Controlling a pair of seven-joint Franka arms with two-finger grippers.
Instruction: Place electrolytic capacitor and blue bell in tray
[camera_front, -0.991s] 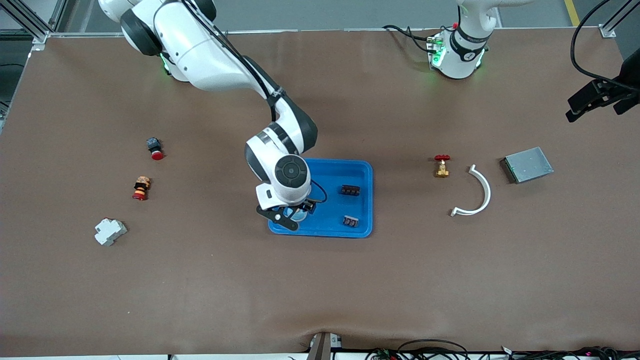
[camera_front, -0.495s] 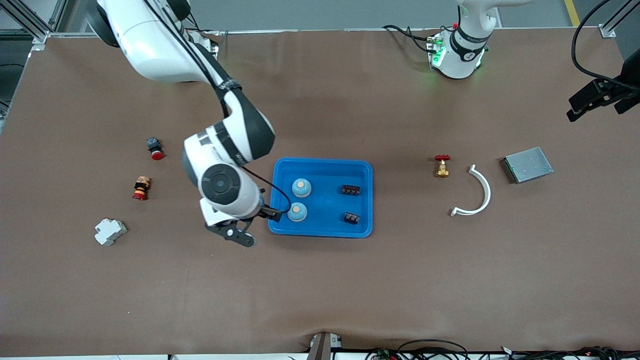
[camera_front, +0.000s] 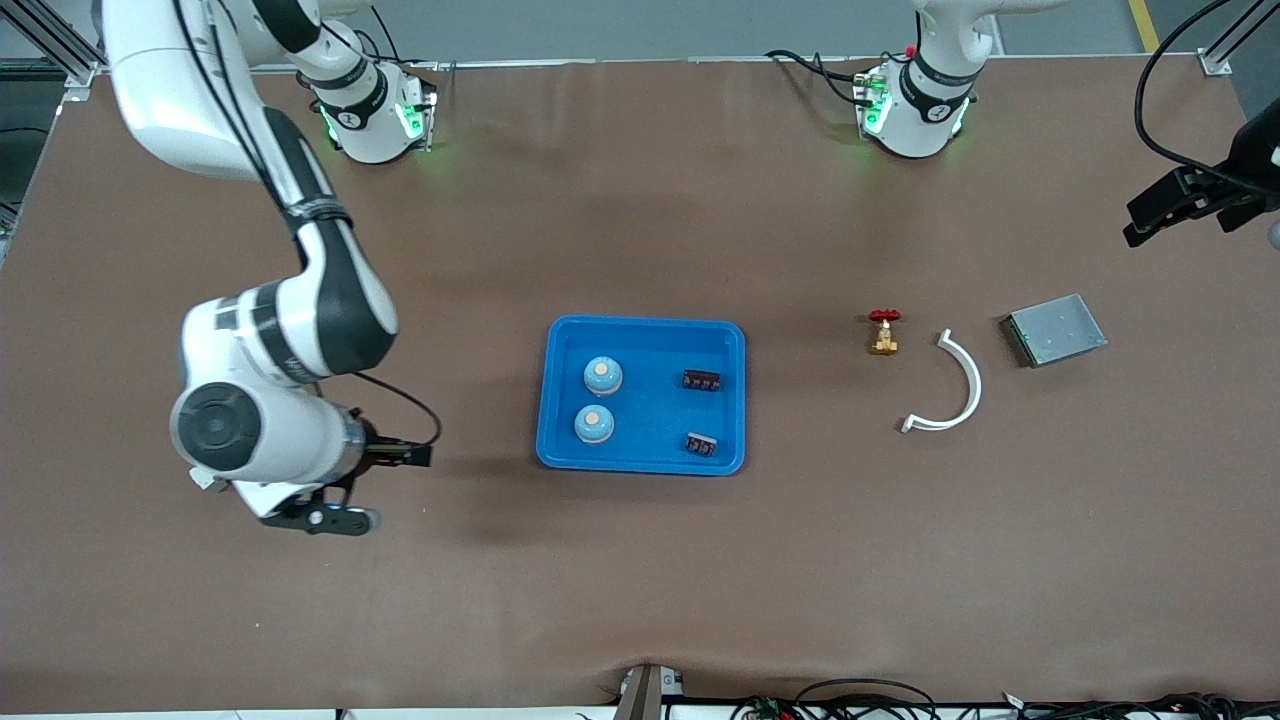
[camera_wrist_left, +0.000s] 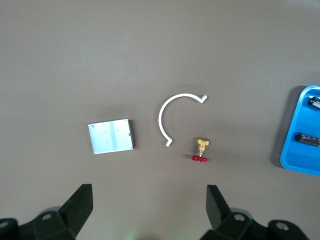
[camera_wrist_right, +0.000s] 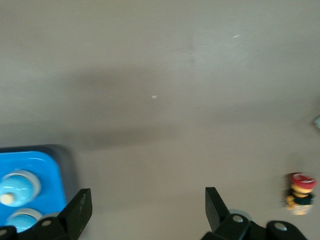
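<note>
The blue tray (camera_front: 645, 335) lies mid-table. In it stand two blue bells (camera_front: 603, 375) (camera_front: 594, 424) at the end toward the right arm. Two small dark electrolytic capacitors (camera_front: 701, 380) (camera_front: 701, 444) lie at its other end. My right gripper (camera_front: 320, 518) hangs open and empty over bare table, off the tray toward the right arm's end. In the right wrist view the tray (camera_wrist_right: 47, 167) and a bell (camera_wrist_right: 17, 185) show beside the right gripper (camera_wrist_right: 148, 207). My left gripper (camera_front: 1180, 200) waits open, high over the left arm's end; it (camera_wrist_left: 148, 205) holds nothing.
A brass valve with a red handle (camera_front: 884, 331), a white curved strip (camera_front: 950, 385) and a grey metal plate (camera_front: 1055, 329) lie toward the left arm's end. A red-capped button (camera_wrist_right: 301, 192) shows in the right wrist view; the right arm covers that end in the front view.
The right arm has swung away from the tray toward its own end of the table, open, leaving a second blue bell standing in the tray. The left gripper barely shifted.
</note>
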